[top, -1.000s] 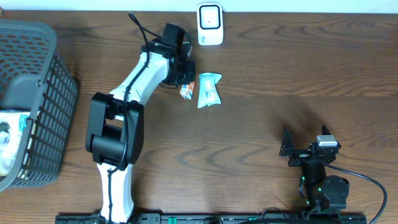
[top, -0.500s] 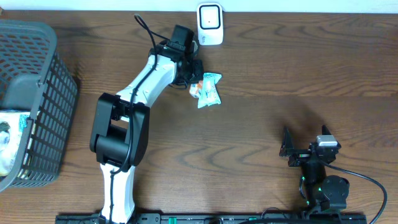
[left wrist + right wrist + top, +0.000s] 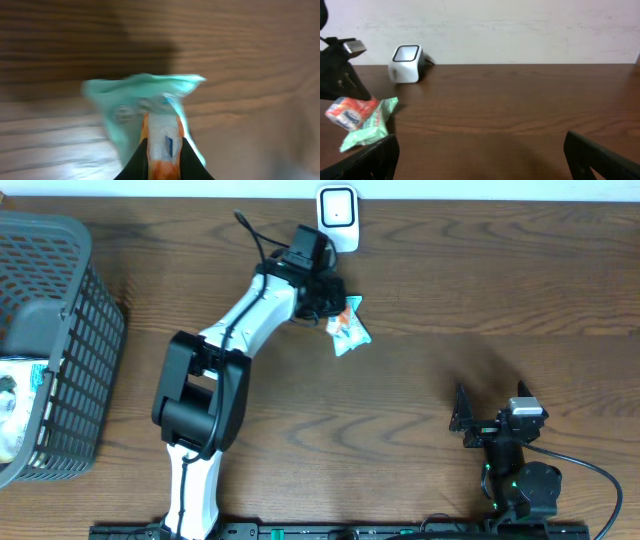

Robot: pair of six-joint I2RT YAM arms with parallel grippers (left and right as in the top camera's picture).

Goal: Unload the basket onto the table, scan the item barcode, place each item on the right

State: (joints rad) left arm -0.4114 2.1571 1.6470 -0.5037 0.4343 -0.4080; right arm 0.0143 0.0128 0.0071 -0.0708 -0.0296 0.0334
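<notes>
The left hand (image 3: 330, 308), clamped shut on the orange and white packet (image 3: 349, 332), has carried it rightward along the far edge of the bench (image 3: 500, 300), closer to the white scanner (image 3: 338, 208). The right hand (image 3: 458, 412) stays wide open and empty near the front right corner.

On my overhead feed, one thing standing by is a dark grey mesh basket (image 3: 95, 365) at the left edge of the wooden table (image 3: 450, 290), cut off by the frame on its left side. Its walls are an open grid, and the right one slants outward. Inside I can see a solid grey piece (image 3: 35, 330) toward the far end. Nearer in there is some white packaging (image 3: 15, 410) with dark print I can't read. Beyond the table's far edge, my right wrist feed shows a plain pale wall (image 3: 520, 25).
</notes>
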